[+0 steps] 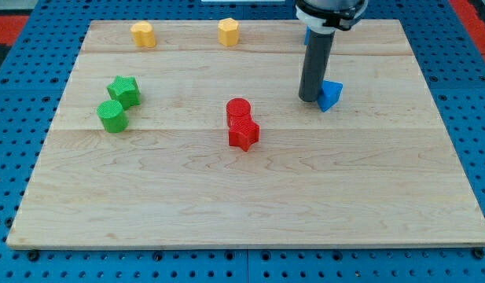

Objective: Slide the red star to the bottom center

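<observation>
The red star [244,134] lies a little above the middle of the wooden board [250,212], touching a red cylinder [238,110] just above it. My tip [308,98] stands to the upper right of the red star, well apart from it, right beside the left edge of a blue block [330,94]. The rod rises from there to the view's top.
A green star [125,90] and a green cylinder [112,115] sit at the left. Two yellow blocks [143,34] [229,31] lie along the top edge. Another blue block [307,36] is mostly hidden behind the rod at the top.
</observation>
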{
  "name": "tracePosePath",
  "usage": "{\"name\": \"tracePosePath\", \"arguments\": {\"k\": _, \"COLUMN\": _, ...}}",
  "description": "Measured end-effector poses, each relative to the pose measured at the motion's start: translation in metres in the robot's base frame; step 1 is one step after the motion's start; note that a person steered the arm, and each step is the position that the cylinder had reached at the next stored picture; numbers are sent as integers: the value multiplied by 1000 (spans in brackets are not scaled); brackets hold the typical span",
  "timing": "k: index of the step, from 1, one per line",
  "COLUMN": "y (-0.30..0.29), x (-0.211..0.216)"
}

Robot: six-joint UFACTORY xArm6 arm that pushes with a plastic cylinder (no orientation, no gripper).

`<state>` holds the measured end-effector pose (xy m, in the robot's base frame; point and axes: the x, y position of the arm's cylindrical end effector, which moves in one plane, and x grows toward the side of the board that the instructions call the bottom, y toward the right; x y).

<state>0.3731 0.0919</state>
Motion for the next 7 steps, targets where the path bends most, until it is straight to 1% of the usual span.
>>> {"name": "tracePosePath", "arguments": {"k": 1, "y": 1, "x": -27}}
{"name": "tracePosePath", "arguments": {"k": 2, "y": 30, "x": -5}}
{"name": "tracePosePath", "arguments": {"k": 3, "y": 33, "x": 17}}
{"name": "tracePosePath", "arguments": {"k": 4, "y": -28, "x": 20}}
{"name": "tracePosePath", "arguments": {"k": 5, "y": -40, "x": 30}}
{"name": "tracePosePath", "arguments": {"k": 6, "y": -53, "x": 51}}
{"name": "tracePosePath", "arguments": {"k": 7, "y": -83, "x": 77}}
